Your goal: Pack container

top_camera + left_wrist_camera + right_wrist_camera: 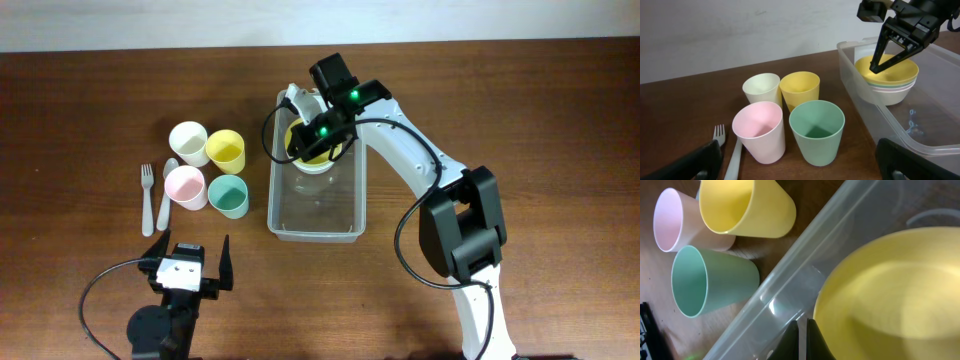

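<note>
Container (315, 232), clear plastic and mid-table beside four pastel cups (228, 195), holds nested bowls (890, 91) as the right gripper (875, 69) pinches the rim of the top yellow bowl (900, 72), a thin hold that could slip or tip the stack; the left gripper (192, 250) sits spread open.

Surface (80, 120) is dark brown wood, its far edge against a pale wall. The clear container (320, 205) sits about mid-surface, long axis running far edge to near edge. Toward the left edge from it, four upright cups form a tight square: cream cup (187, 138) and yellow cup (226, 150) on the far side, pink cup (185, 186) and green cup (229, 195) on the near side. A white spoon (166, 190) lies just left of the pink cup and a fork (147, 198) lies left of the spoon, both lengthwise.
</note>
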`<state>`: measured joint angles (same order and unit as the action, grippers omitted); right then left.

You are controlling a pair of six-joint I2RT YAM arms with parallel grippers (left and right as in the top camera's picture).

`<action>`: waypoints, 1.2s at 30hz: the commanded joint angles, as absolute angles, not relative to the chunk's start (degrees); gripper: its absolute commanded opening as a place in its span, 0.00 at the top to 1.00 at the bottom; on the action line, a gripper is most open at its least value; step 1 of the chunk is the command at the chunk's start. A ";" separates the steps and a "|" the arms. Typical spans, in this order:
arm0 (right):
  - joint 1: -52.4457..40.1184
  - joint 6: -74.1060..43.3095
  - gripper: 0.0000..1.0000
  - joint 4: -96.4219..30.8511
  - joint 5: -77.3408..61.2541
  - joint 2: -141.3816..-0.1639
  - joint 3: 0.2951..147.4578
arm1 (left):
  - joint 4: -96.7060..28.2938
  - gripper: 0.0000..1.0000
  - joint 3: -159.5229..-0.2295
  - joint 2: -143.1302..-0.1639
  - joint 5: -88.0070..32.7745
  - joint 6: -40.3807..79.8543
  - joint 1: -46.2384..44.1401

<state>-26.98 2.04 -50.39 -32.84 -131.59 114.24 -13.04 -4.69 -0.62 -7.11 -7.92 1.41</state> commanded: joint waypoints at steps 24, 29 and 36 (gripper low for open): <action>15.16 -17.04 0.41 -77.12 -14.09 -99.37 126.32 | -13.04 0.00 -4.16 -0.36 -7.73 -8.69 1.17; 21.87 -17.02 0.01 -79.55 -14.11 -99.92 126.21 | -12.99 0.00 -4.16 -0.36 -7.75 -8.69 1.17; 22.90 -17.02 0.01 -80.16 -14.11 -99.92 126.21 | -9.78 0.01 -4.16 -0.34 -7.73 -8.69 1.17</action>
